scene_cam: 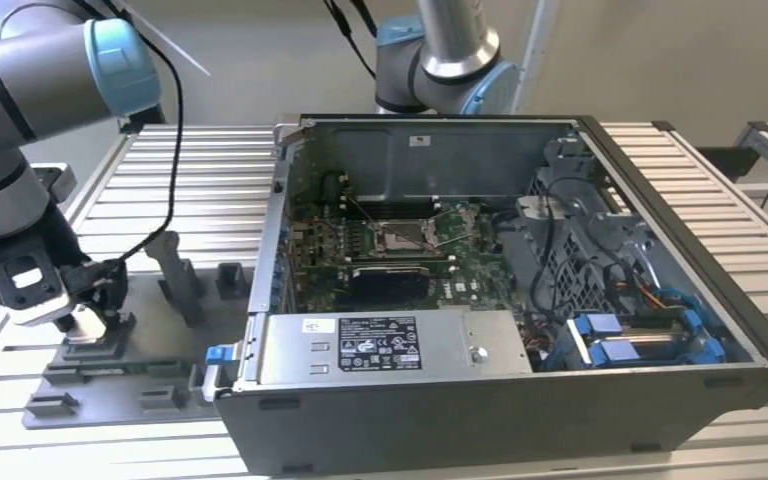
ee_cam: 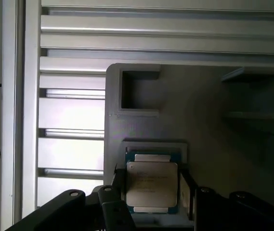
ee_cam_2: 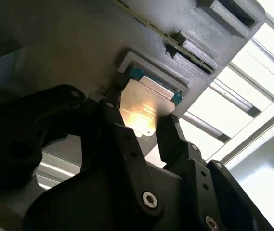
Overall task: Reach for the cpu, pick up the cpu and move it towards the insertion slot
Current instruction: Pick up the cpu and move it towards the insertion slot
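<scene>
The work surface is a table of ribbed aluminium slats before a plain pale wall. An open computer case of dark sheet metal lies at the centre of the exterior view. It contains a green motherboard, a silver power supply box and blue drive brackets.

On the motherboard, the insertion slot is a small square socket with a bright metal frame. A larger black rectangular recess lies just beside it.

At the exterior view's left, well apart from the socket, a grey matte plastic tray with raised blocks and square pockets rests on the slats. The case wall stands between tray and socket.

The gripper is lowered onto this tray. In both wrist views the cpu, a flat square chip with a pale metallic face, is seated in its framed pocket with teal corner pieces. The black fingers are parted and straddle the chip on two opposite sides, close to its edges. Whether they touch it cannot be determined.

A second arm stands behind the case.
</scene>
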